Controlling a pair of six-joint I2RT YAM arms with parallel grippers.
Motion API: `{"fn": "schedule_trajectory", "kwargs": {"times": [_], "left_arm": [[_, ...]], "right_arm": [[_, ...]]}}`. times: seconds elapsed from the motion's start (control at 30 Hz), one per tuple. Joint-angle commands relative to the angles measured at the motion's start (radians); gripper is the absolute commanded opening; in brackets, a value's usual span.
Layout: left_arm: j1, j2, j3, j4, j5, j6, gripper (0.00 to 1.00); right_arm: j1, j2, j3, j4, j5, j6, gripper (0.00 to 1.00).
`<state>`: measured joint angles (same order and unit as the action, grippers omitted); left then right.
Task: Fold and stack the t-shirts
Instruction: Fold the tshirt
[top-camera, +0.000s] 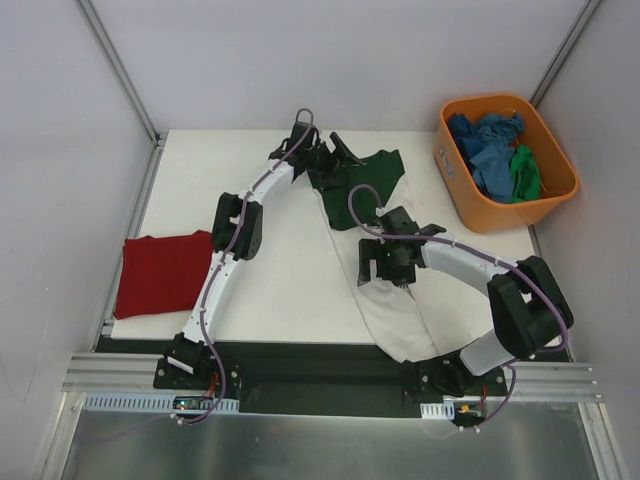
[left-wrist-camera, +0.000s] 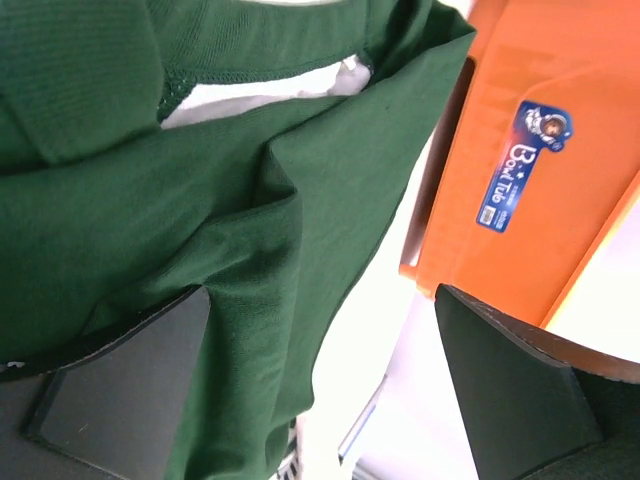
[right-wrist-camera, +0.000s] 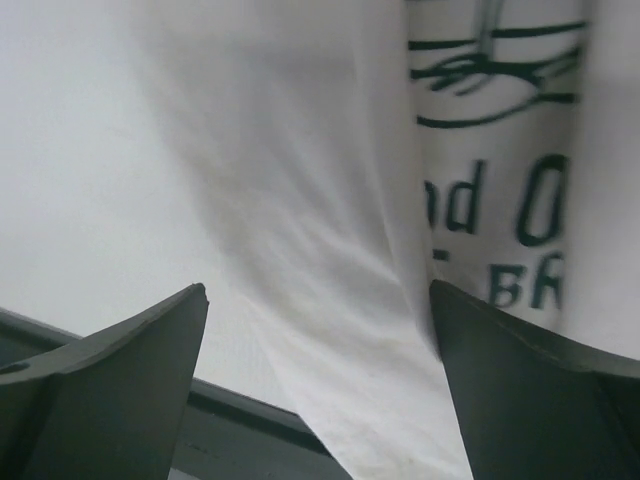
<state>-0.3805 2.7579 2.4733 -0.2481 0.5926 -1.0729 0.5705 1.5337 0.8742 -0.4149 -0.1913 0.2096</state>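
Left tool (top-camera: 325, 150) spread wide over green-sleeved white t-shirt (top-camera: 395, 320), right tool (top-camera: 385, 272) likewise wide, nothing gripped

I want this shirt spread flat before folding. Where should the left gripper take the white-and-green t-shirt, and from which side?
Probably the dark green collar end of the white-and-green t-shirt, bunched near the orange tub. Its raised fold gives the fingers an edge to pinch, and the open left gripper hangs right over it, so come in at a slant from the left.
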Motion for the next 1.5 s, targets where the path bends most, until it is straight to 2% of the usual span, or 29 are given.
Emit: {"fn": "schedule_trajectory", "kwargs": {"times": [0.0, 0.07, 0.23, 0.43, 0.63, 0.77, 0.87, 0.97, 1.13, 1.2, 1.47], "left_arm": [[0.006, -0.064, -0.100, 0.033, -0.161, 0.094, 0.99], [0.012, -0.096, -0.143, 0.035, -0.185, 0.113, 0.99], [0.023, -0.171, -0.152, 0.035, -0.166, 0.140, 0.99], [0.022, -0.270, -0.157, 0.032, -0.123, 0.185, 0.99], [-0.011, -0.449, -0.338, 0.029, -0.099, 0.267, 0.99], [-0.073, -0.532, -0.528, 0.024, -0.070, 0.295, 0.99], [-0.126, -0.553, -0.647, 0.023, -0.057, 0.281, 0.99], [-0.170, -0.540, -0.705, 0.021, -0.062, 0.278, 0.99], [-0.179, -0.471, -0.694, 0.001, -0.071, 0.251, 0.99], [-0.175, -0.426, -0.663, -0.031, -0.134, 0.260, 0.99], [-0.068, -0.200, -0.372, -0.123, -0.128, 0.243, 0.99]], "right_arm": [[-0.021, -0.027, 0.104, -0.195, 0.304, 0.037, 0.97], [-0.021, -0.046, 0.141, -0.237, 0.360, 0.022, 0.97], [-0.027, -0.147, 0.123, -0.246, 0.314, -0.013, 0.97], [-0.089, -0.224, 0.011, -0.288, 0.253, -0.004, 0.97], [-0.113, -0.216, -0.098, -0.323, 0.219, 0.014, 0.97], [-0.119, -0.175, -0.130, -0.309, 0.204, 0.037, 0.97], [-0.119, -0.156, -0.145, -0.295, 0.166, 0.045, 0.97], [-0.113, -0.152, -0.161, -0.272, 0.124, 0.047, 0.97], [-0.064, -0.130, -0.146, -0.256, 0.089, 0.051, 0.97], [-0.026, -0.106, -0.126, -0.239, 0.058, 0.056, 0.97], [0.206, 0.055, 0.031, -0.164, -0.115, 0.094, 0.97]]}}
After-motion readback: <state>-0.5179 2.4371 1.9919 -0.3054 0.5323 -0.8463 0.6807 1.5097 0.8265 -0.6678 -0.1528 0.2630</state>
